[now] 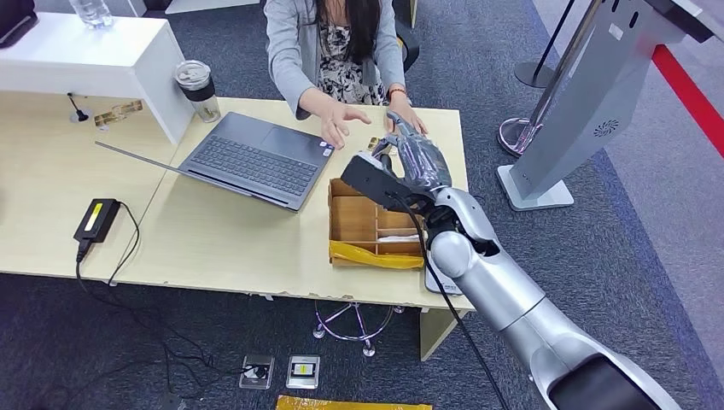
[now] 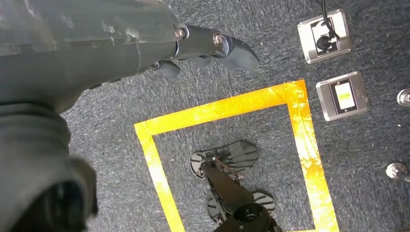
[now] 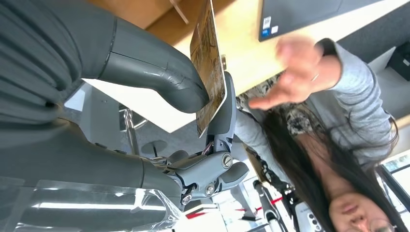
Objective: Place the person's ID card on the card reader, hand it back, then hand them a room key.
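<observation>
Right robot hand (image 3: 159, 96) | pinches card (image 3: 209, 67) | thumb against finger

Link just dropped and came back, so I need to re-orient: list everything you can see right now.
Card: one, brownish, pinched in right hand.
Desk: one, light wood.
Laptop: one, grey, open on desk.
Wooden tray: one, brown, compartments, beside laptop.
Tumbler: one, dark band, desk's far side.
Power adapter: one, black, desk's left.
Floor tape: yellow, on carpet.
Person: one, grey jacket, hand reaching.
Right hand: over desk.
Left hand: hanging over floor.
</observation>
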You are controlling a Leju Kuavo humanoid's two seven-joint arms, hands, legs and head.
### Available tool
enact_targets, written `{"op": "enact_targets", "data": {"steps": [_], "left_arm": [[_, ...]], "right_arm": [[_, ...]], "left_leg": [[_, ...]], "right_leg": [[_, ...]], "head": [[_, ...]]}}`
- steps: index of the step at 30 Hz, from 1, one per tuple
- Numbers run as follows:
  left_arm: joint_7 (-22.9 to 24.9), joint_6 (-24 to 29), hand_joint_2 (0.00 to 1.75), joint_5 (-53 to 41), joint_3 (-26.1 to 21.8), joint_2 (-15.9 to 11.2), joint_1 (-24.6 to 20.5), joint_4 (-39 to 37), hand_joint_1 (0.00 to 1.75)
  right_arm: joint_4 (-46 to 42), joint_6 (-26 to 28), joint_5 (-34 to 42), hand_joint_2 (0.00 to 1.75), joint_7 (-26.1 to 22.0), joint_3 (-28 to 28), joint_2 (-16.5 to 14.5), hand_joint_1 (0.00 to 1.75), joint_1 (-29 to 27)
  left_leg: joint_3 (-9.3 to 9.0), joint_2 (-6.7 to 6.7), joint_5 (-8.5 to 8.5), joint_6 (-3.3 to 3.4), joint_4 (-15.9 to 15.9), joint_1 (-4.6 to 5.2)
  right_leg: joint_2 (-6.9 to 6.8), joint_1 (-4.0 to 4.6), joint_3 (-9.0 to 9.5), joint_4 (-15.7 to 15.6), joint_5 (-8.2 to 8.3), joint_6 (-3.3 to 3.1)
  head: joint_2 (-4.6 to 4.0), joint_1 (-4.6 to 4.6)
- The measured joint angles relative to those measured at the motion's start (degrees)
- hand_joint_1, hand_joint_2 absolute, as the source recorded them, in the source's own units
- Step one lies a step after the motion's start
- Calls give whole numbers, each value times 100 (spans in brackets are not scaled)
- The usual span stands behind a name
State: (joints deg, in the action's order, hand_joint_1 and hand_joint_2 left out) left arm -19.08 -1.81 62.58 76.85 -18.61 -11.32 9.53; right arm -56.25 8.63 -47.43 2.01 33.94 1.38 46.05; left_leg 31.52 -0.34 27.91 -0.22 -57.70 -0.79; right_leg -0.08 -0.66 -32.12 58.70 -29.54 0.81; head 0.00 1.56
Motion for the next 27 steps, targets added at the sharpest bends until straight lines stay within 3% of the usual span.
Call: {"op": "enact_targets", "data": {"steps": [12, 19, 20, 23, 24, 27], "left_arm": [[-66, -49, 175, -84, 21, 2, -2, 0, 0], [-98, -91, 175, -103, 27, 8, -2, 0, 0], [-104, -96, 175, -108, 27, 8, -2, 0, 0], [-114, -101, 175, -121, 36, 8, -2, 0, 0], [-114, -101, 175, -122, 44, 8, -2, 0, 0], [-117, -100, 175, -131, 77, 8, -2, 0, 0]], "right_arm": [[981, 217, 38, 175, -186, 2, -267, 175, 806], [1352, 277, -13, 175, -185, 3, -413, 175, 935], [1400, 279, -25, 175, -185, 4, -432, 142, 949], [1524, 298, -45, 44, -213, 5, -502, 11, 980], [1551, 311, -39, 0, -240, 5, -526, 0, 984], [1607, 308, -1, 0, -340, 3, -594, 0, 1002]], "left_leg": [[2, -1, 0, 0, 0, 0], [2, -1, 0, 0, 0, 0], [2, -1, 0, 0, 0, 0], [2, -1, 0, 0, 0, 0], [2, -1, 0, 0, 0, 0], [1, -1, 0, 0, 0, 0]], "right_leg": [[2, 0, -2, 1, 0, 0], [2, 0, -2, 1, 0, 0], [2, 0, -2, 1, 0, 0], [1, 0, -2, 1, 0, 0], [1, 0, -2, 1, 0, 0], [3, 0, -3, 1, 0, 0]], "head": [[0, -1], [0, 0], [0, -1], [0, 0], [0, 0], [0, 0]]}}
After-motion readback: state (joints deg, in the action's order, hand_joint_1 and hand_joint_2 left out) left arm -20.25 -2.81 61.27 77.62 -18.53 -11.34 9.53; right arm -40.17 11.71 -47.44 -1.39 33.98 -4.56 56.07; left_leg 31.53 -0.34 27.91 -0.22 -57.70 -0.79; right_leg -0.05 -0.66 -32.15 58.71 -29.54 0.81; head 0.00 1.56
